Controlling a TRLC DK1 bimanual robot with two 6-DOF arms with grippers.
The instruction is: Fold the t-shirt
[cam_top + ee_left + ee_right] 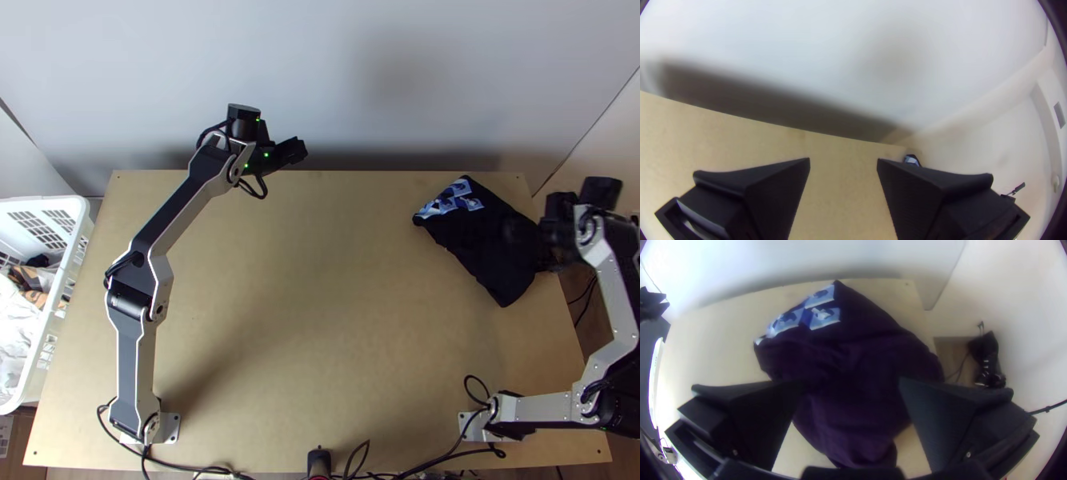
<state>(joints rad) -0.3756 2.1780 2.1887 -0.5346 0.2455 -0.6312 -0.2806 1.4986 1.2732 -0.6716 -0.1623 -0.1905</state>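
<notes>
The dark t-shirt (488, 240) lies folded into a compact shape at the table's back right, its blue-and-white print toward the back left. My right gripper (530, 234) is above the shirt's right part. In the right wrist view the right gripper (851, 386) stands open, with the t-shirt (853, 351) beneath and between its fingers. Far from the shirt, my left gripper (288, 152) is at the table's back edge, left of the middle. The left wrist view has the left gripper (843, 164) open and empty, a bit of the t-shirt (911, 160) beyond one finger.
A white basket (60, 308) with cloths inside stands at the table's left edge. A pale wall (336, 80) rises behind the table (320, 280), whose middle is bare wood. Black cables (200, 470) run along the near edge.
</notes>
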